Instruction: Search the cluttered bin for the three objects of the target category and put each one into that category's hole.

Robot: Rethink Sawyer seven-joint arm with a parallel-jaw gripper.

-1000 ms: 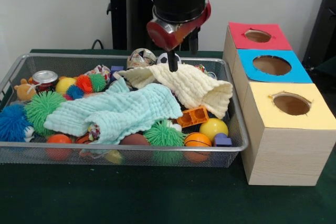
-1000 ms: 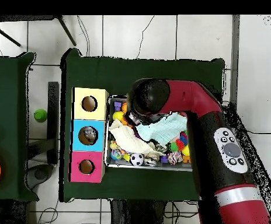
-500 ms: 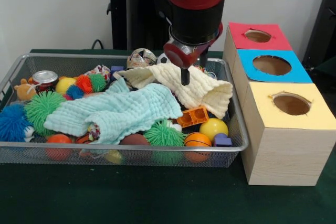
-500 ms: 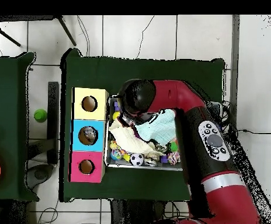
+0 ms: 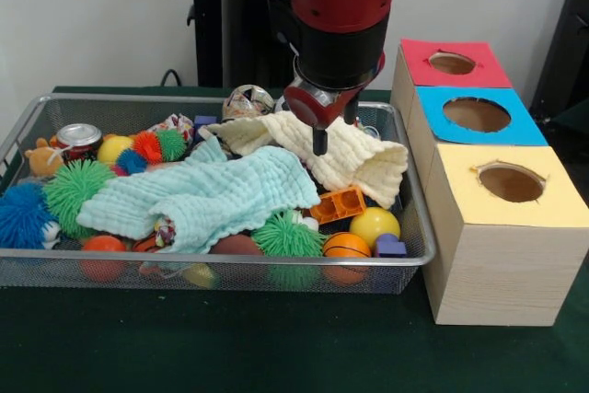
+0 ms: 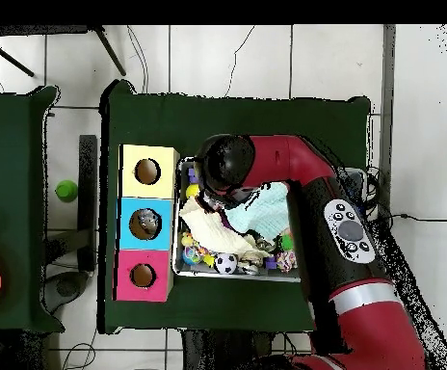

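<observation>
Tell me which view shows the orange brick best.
The front view: the orange brick lies in plain sight beside the cream cloth, its hollow underside showing. In the overhead view the arm covers that part of the bin, so the brick cannot be made out.

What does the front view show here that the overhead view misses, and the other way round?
Front only: the claw above the cream cloth, plus the orange brick, basketball and blue spiky ball.
Overhead only: the arm's whole sweep and a green item beside the table.
Both: the bin, the mint cloth, three holed boxes.
</observation>
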